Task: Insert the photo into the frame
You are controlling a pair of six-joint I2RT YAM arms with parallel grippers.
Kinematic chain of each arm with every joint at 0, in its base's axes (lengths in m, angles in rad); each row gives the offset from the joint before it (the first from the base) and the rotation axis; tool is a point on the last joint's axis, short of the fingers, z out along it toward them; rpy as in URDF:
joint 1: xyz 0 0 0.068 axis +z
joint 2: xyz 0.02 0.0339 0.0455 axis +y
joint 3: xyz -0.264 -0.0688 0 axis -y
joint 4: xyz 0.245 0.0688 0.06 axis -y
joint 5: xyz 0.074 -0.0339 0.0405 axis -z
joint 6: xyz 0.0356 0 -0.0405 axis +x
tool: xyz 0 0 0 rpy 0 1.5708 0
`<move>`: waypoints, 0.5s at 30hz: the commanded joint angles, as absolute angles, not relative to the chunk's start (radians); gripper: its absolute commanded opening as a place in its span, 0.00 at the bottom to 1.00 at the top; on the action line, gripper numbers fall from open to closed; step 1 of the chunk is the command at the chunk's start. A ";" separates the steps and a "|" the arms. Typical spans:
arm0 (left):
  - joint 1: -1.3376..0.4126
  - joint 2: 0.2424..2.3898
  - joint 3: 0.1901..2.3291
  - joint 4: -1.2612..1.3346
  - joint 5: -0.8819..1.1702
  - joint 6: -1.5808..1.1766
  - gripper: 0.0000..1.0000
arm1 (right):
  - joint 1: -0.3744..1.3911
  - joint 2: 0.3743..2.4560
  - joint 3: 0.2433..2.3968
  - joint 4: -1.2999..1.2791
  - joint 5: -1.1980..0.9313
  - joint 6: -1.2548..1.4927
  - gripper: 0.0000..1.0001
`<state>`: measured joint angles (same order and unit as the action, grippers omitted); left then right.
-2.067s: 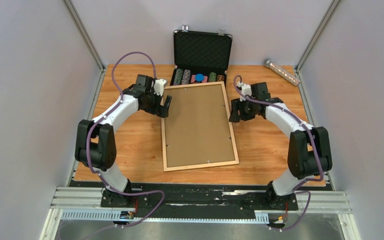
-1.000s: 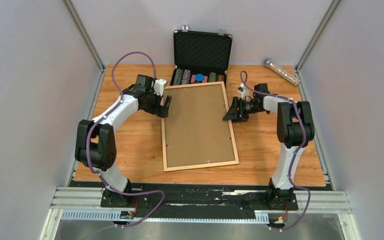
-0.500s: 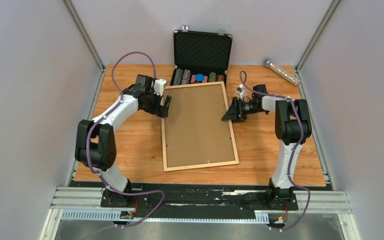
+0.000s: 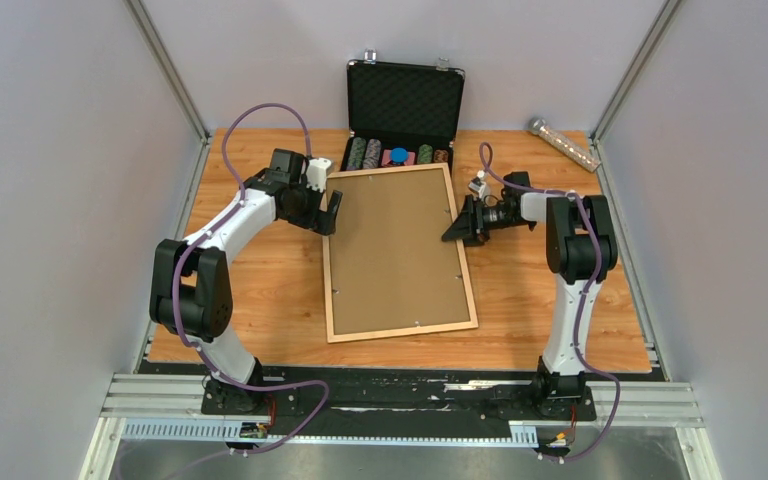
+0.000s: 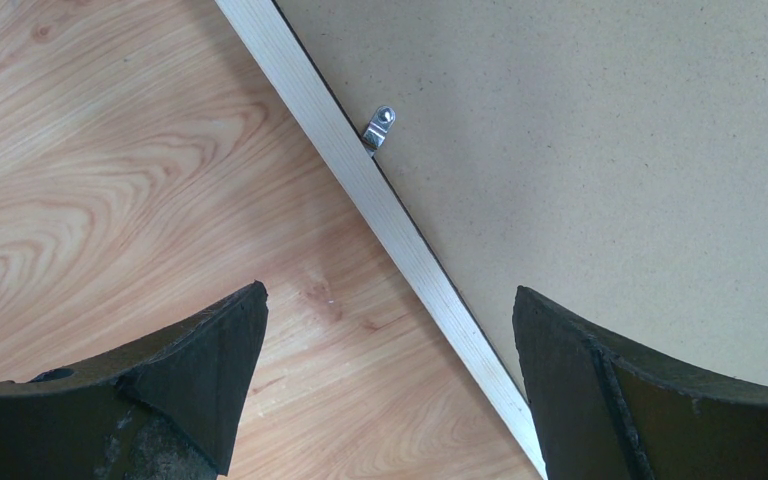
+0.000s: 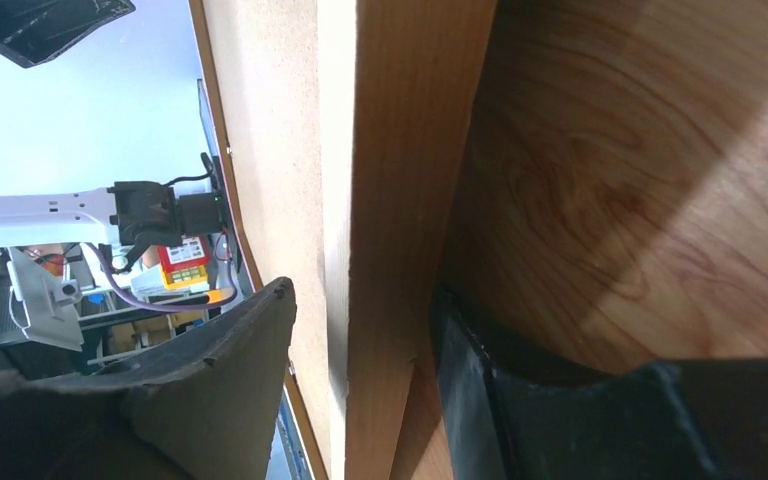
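The frame (image 4: pixel 401 329) lies face down mid-table, its brown backing panel (image 4: pixel 395 250) uppermost. The photo is out of view. My left gripper (image 4: pixel 330 212) is open at the frame's upper left rail; in the left wrist view the pale rail (image 5: pixel 360 180) runs between the spread fingers (image 5: pixel 390 292), touching neither, with a metal clip (image 5: pixel 380 127) ahead. My right gripper (image 4: pixel 457 225) is turned on its side at the right rail. In the right wrist view that rail (image 6: pixel 410 120) stands between its fingers (image 6: pixel 362 290), a slim gap left on the panel side.
An open black case (image 4: pixel 405 100) with rows of poker chips stands behind the frame's far edge. A shiny tube (image 4: pixel 563 143) lies at the back right corner. Bare wooden table (image 4: pixel 260 290) shows on both sides of the frame.
My right arm has leaned forward and down and its gripper has turned sideways and slid left onto the frame's right rail, its fingers drawing closer together. My left arm has not moved.
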<state>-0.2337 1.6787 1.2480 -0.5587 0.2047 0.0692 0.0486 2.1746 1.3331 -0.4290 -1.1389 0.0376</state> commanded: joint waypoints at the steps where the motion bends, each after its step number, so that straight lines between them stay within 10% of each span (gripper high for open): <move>1: -0.225 1.666 1.249 -0.548 0.219 0.081 1.00 | 0.043 2.194 1.364 -0.401 -1.192 0.035 0.54; 15: -0.225 1.658 1.250 -0.552 0.218 0.077 1.00 | 0.048 2.198 1.377 -0.400 -1.236 0.038 0.46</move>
<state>-0.2337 1.6787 1.2480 -0.5591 0.2050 0.0689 0.0490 2.1902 1.3365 -0.4286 -1.1843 0.0475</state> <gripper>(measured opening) 0.998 0.478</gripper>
